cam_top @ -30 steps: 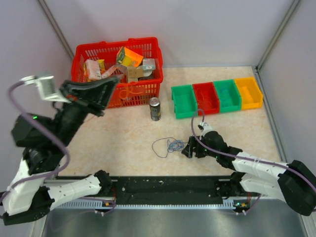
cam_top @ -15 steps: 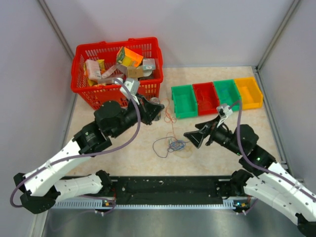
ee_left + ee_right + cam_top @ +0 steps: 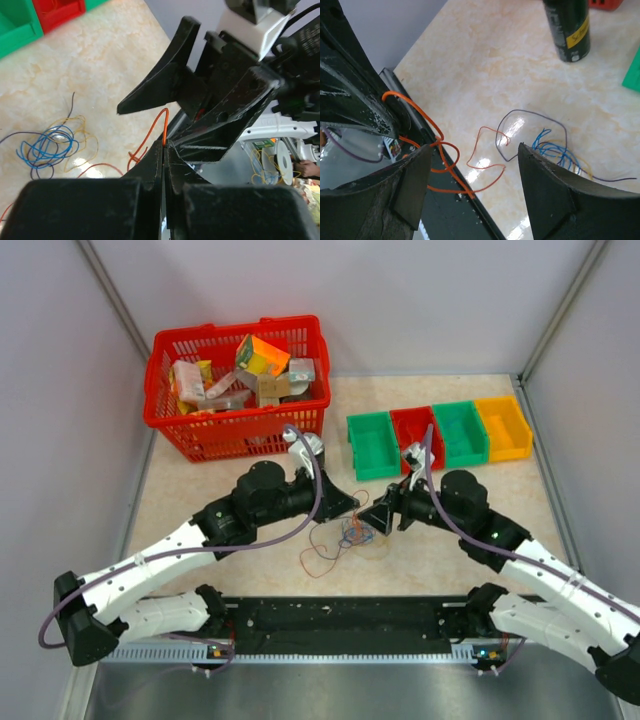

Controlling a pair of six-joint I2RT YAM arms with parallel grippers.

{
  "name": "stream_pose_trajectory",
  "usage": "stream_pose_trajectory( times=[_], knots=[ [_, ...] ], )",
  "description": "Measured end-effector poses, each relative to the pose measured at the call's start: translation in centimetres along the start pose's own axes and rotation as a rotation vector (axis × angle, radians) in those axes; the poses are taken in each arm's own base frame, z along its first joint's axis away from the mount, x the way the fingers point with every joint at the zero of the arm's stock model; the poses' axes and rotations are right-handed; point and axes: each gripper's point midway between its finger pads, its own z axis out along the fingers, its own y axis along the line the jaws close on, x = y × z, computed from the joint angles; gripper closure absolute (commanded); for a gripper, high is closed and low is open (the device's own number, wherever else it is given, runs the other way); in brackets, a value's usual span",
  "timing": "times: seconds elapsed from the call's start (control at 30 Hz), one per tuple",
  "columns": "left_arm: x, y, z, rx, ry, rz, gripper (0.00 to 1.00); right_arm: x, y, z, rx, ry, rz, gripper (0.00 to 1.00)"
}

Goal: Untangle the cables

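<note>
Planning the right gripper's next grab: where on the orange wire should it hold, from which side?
Likely the raised span of the orange wire just beyond the shut left gripper, approached from the right: it stands clear of the blue tangle.

orange wire [image 3: 165, 122] vanishes between the left gripper [image 3: 166, 146] fingers, can't see where it ends, and past the right gripper [image 3: 475, 150] fingers the can [image 3: 568, 30] gets chopped by the top edge

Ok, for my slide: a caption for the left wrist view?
Left gripper pinches an orange cable beside the right gripper's open jaws; blue cables lie tangled on the table.
</note>
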Motion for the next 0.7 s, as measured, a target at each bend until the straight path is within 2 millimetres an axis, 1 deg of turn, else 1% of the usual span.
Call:
stream_pose_trajectory(
  times=[0.07,0.17,0.2,0.43,0.5,0.6,0.7],
  knots=[
    [0.4,-0.1,0.2,0.011,0.016,-0.019,1.00,1.1,0.2,0.3,-0.035,0.014,0.026,0.31],
    [0.1,-0.7,0.3,0.044,0.010,-0.027,1.00,2.8,0.5,0.1,-0.076,0.023,0.068,0.30],
    [0.0,-0.9,0.3,0.054,0.006,-0.027,1.00,3.1,0.4,0.0,-0.077,0.025,0.078,0.30],
    [-0.5,-0.9,0.2,0.071,0.002,-0.043,1.00,2.7,0.8,-0.4,-0.090,0.008,0.074,0.30],
    [-0.5,-0.7,0.3,0.073,0.004,-0.049,1.00,2.6,0.6,-0.7,-0.075,0.000,0.073,0.27],
    [-0.4,-0.5,0.3,0.078,0.011,-0.061,1.00,2.4,-0.3,-1.8,-0.010,-0.020,0.057,0.22],
    [-0.1,-0.3,0.3,0.080,0.020,-0.072,1.00,1.1,0.1,-3.2,-0.001,-0.073,0.026,0.20]
  ],
)
